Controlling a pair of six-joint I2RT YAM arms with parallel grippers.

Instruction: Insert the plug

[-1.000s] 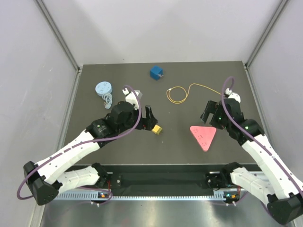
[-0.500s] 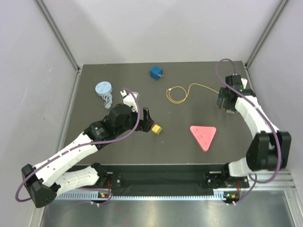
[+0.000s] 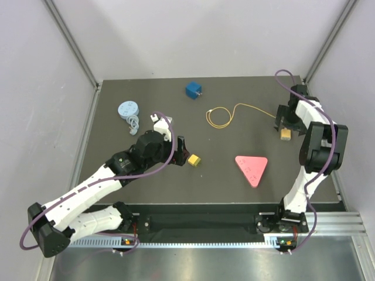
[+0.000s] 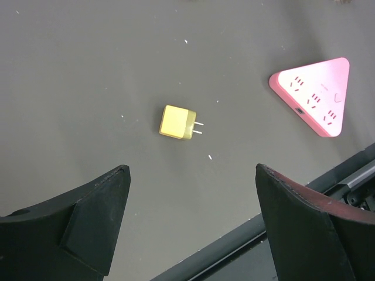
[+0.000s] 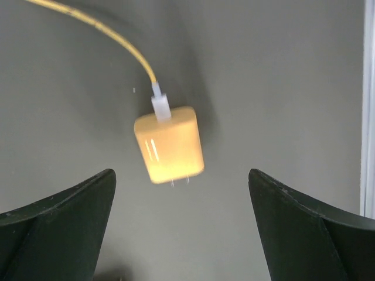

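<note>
Dark grey table (image 3: 117, 175) carries every part. Pink power strip (image 4: 313, 96) lies flat with its sockets up, so a plug can go in from above. Right gripper (image 5: 180, 175), spread wide and empty, straddles the cream charger (image 5: 169, 144) on its yellow cable (image 5: 111, 35). Left gripper (image 4: 192, 175), equally wide and empty, hangs over the yellow plug (image 4: 179, 122). This plug lies loose with its prongs toward the strip, probably not the next pick.

blue cube adapter (image 3: 194, 90): rear centre | pale-blue round disc (image 3: 128, 109): rear left, grey cord (image 3: 133, 123) attached
</note>
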